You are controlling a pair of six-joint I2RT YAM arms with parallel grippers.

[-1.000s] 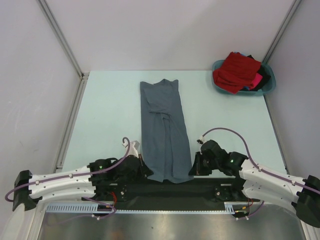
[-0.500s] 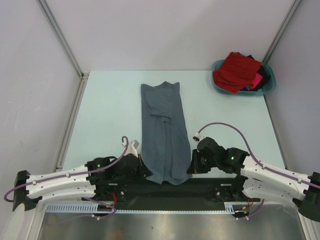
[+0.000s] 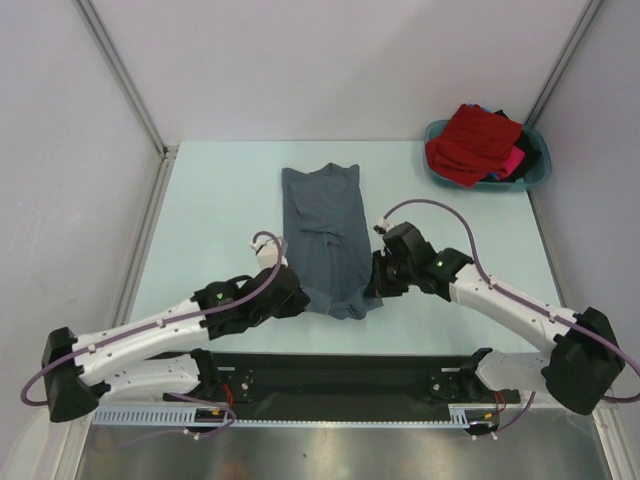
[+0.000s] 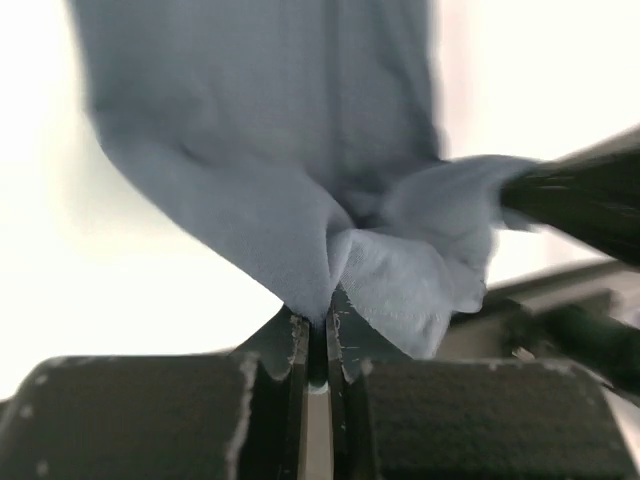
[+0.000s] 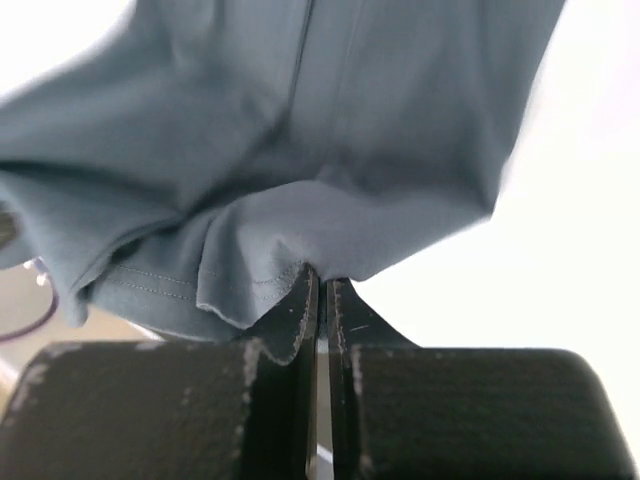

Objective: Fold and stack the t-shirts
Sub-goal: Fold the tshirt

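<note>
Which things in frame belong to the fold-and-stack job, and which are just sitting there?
Job:
- slate-grey cloth t-shirt, near corners pinched by the left gripper and right gripper
- red cloth shirt, pink cloth and dark cloth, heaped in the basin

Just there:
- teal plastic basin, far right corner
- pale green table

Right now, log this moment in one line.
left gripper: shut on grey t-shirt hem | right gripper: shut on grey t-shirt hem | red t-shirt: heaped in teal basin
</note>
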